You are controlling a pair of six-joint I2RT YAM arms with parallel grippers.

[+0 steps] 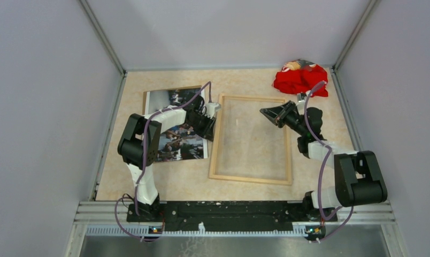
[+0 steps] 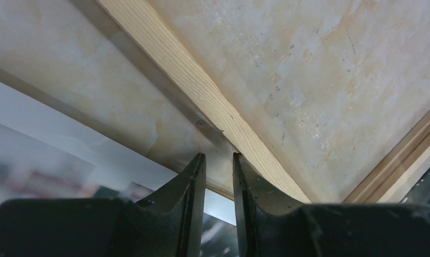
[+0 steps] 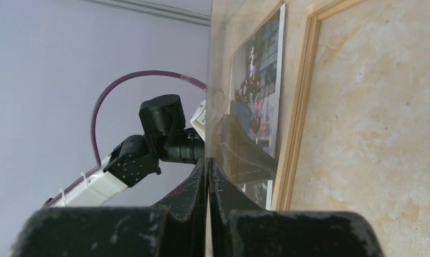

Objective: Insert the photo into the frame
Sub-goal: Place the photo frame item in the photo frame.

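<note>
**Step in hand (judged):** the frame is being prepared. The photo is not yet being loaded.

- The frame (image 1: 250,179) is lying flat at mid-table.
- The photo (image 1: 189,142) is lying face up just beside the frame's left rail, parted from it by a thin strip of table (image 1: 164,182). It is being partly covered by the left arm.
- A brown edge (image 1: 145,101) is showing past the photo's far left border. What it belongs to cannot be told.
- The clear pane (image 3: 223,107) is being pinched at its edge by the right gripper (image 1: 267,113), whose fingers are pressed together on it. The gripper is being held above the far right part of the frame. In the right wrist view the pane is being seen nearly edge-on, tilted up off the table.
- The left gripper (image 1: 212,113) is being held low at the frame's left rail, near the middle of the rail. Its jaws are parted by only a narrow slit. Whether anything thin is being caught between them cannot be told.

**Next move (judged):** one edge of the photo is to be taken and the sheet carried right, then squared to the rails. Flat paper on a flat table is expected to be hard to pick up.

**In the way:** the opening is being crossed by the raised pane and the right arm, and the photo is being overlain by the left arm. A red cloth (image 1: 301,79) is lying at the far right corner, well apart and of no concern.
</note>
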